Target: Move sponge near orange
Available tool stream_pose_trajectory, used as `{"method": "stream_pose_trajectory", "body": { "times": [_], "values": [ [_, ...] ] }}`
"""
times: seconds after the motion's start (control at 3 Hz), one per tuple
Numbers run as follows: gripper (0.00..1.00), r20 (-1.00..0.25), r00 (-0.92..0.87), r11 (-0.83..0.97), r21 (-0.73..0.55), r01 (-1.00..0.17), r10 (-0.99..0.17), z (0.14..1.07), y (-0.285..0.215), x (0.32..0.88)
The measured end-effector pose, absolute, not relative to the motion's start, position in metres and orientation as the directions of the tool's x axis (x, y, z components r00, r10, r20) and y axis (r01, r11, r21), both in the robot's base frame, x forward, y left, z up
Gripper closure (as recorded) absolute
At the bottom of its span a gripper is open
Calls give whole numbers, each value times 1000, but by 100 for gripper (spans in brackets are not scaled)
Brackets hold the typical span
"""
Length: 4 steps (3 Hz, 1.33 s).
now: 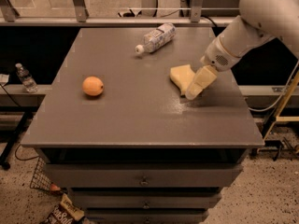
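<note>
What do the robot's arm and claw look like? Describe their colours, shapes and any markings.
The arm is white and built of bulky, rounded shells. Its wrist carries a small patch of dots, like a grille. No cables show on it. The claw is cream-coloured and tapering, and sits right beside the sponge over the table.
</note>
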<state>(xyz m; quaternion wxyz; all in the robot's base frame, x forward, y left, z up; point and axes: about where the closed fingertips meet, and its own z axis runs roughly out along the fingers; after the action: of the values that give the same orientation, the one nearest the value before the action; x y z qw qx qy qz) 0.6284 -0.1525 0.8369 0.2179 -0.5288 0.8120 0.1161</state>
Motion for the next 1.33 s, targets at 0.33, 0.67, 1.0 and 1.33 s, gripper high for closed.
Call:
{"method": "stream_pose_trajectory", "body": {
  "times": [0.33, 0.67, 1.0, 1.33],
  "values": [
    [20, -433, -342, 401, -48, -915, -834, 826, -143, 636],
    [41, -410, -342, 396, -52, -917, -846, 823, -139, 640],
    [64, -403, -319, 383, -87, -919, -858, 837, -137, 643],
    [88, -444, -273, 368, -142, -919, -853, 867, -137, 639]
  ]
}}
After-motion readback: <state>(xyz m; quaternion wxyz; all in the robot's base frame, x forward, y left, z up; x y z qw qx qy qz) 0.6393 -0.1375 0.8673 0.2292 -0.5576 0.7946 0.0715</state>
